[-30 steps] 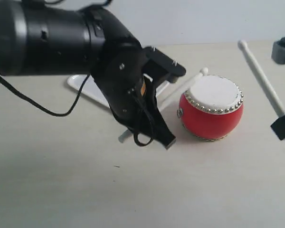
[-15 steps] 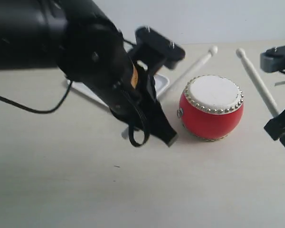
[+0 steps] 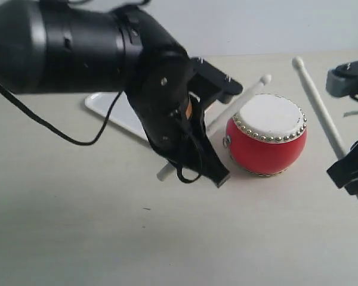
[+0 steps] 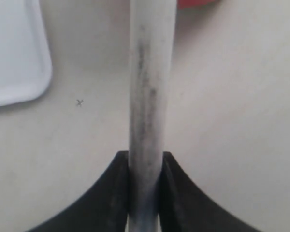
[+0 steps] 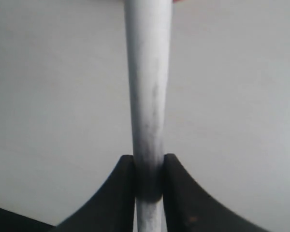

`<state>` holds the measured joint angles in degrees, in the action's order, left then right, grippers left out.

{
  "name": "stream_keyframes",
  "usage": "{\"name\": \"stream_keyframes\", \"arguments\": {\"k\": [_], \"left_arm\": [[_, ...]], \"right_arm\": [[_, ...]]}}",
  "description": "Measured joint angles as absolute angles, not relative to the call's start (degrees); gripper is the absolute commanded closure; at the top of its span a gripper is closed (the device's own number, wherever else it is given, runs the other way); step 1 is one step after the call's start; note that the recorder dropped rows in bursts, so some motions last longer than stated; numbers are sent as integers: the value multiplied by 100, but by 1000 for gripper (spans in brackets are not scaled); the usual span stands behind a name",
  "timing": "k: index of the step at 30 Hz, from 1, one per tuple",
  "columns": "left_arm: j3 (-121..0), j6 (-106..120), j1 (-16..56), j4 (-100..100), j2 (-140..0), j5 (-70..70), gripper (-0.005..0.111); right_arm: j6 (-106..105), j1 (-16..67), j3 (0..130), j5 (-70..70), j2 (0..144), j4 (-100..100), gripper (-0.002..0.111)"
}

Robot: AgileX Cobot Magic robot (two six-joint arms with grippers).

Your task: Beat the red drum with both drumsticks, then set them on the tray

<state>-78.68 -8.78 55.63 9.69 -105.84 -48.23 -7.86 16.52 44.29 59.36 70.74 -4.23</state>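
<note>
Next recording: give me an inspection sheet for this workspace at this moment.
Surface: pale table, bare apart from two small dark marks.
Job's things: red drum upright, centre-right; tray behind the left arm, nothing seen on its visible part; left drumstick and right drumstick both held, angled upward.
Clutter: nothing seen.
Grippers: left gripper shut on left drumstick; right gripper shut on right drumstick.
Cables: black cable sags below the left arm.
Surroundings: plain pale wall behind.
</note>
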Motion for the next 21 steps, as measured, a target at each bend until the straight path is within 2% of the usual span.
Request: {"name": "stream_keyframes", "arguments": {"k": [7, 10, 16, 21], "left_arm": [[-7981, -878, 5563, 969, -9480, -5026, 107], [-7981, -878, 5563, 966, -9302, -5073, 107], [-7613, -878, 5563, 938, -9439, -4795, 107], [-7316, -878, 5563, 938, -10313, -4442, 107]], "right_arm": [[-768, 1652, 4345, 6005, 8483, -444, 108], [-759, 1652, 4358, 6165, 8665, -444, 108], [-744, 1652, 4548, 6294, 7964, -444, 108], [-735, 1652, 4772, 6256, 6968, -444, 108]]}}
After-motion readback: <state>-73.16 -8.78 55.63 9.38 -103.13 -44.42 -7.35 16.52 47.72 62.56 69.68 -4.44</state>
